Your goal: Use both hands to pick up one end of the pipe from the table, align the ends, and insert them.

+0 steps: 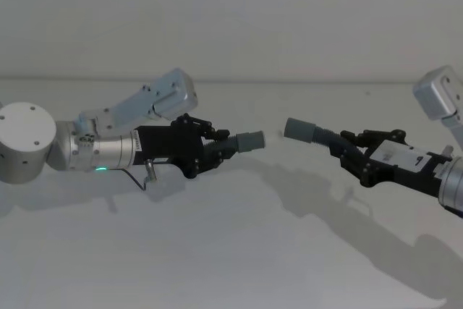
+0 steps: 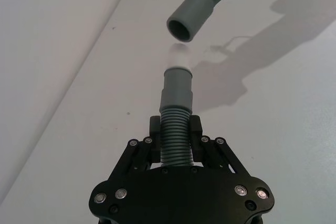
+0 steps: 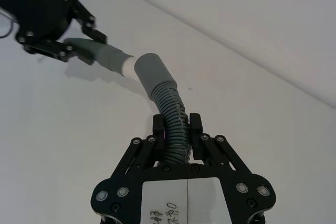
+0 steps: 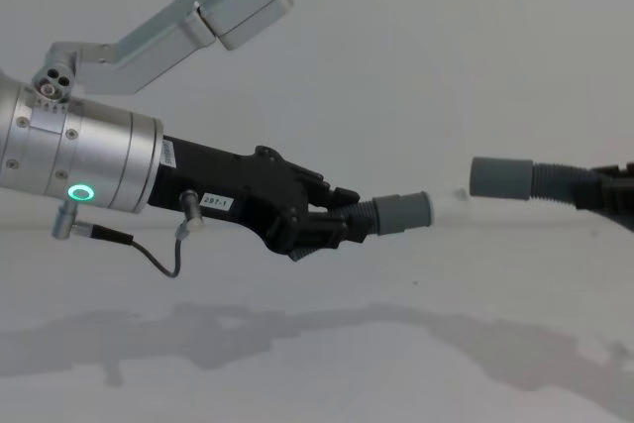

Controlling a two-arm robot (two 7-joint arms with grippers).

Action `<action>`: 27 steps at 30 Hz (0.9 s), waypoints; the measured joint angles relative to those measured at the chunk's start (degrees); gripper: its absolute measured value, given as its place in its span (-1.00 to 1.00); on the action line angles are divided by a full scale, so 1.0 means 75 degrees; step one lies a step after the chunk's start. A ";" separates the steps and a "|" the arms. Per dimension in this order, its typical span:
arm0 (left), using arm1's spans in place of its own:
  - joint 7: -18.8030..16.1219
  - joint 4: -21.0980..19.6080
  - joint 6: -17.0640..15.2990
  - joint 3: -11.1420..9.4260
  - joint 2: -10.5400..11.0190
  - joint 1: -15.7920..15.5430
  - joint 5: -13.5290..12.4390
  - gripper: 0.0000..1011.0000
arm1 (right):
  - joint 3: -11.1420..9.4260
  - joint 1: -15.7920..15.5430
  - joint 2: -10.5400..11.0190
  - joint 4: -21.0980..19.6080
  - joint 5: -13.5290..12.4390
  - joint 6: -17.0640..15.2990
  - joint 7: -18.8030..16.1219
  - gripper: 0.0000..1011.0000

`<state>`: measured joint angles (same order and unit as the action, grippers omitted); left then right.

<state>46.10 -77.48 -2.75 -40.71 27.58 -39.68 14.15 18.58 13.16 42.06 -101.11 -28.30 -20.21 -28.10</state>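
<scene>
The left gripper point(image 1: 221, 146) is clamping the ribbed part of one hose piece point(image 2: 176, 137), its smooth cuff point(image 1: 249, 140) sticking out just past the fingertips. The right gripper point(image 1: 346, 151) is gripping the other hose piece point(image 3: 173, 119) the same way, with that cuff point(image 1: 297, 129) pointing back at the left one. Both pieces are hanging above the white table point(image 1: 231, 251). The two cuffs are facing each other with a small gap between (a clear sleeve on the end of the left cuff is sticking out into that gap), and they are not touching.
</scene>
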 joint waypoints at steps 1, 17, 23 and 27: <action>0.0000 0.0000 0.0000 0.0000 0.0000 0.0000 0.0000 -0.39 | 0.0000 -0.0001 0.0035 -0.0055 -0.0002 -0.0008 -0.0011 -0.46; 0.0000 0.0000 0.0000 0.0000 -0.0001 0.0000 0.0000 -0.39 | 0.0205 0.0054 0.0505 -0.0612 0.0239 -0.0100 -0.0115 -0.46; 0.0000 0.0000 0.0000 0.0000 0.0000 0.0000 0.0000 -0.39 | 0.0227 0.0036 0.0580 -0.0719 0.0459 -0.0097 0.0071 -0.46; 0.0000 0.0000 0.0000 0.0000 0.0000 0.0000 0.0000 -0.39 | 0.0228 0.0004 0.0609 -0.0789 0.0622 -0.0111 0.0237 -0.46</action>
<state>46.10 -77.48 -2.75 -40.71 27.58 -39.67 14.15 20.29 13.20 46.63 -107.02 -23.63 -21.04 -26.32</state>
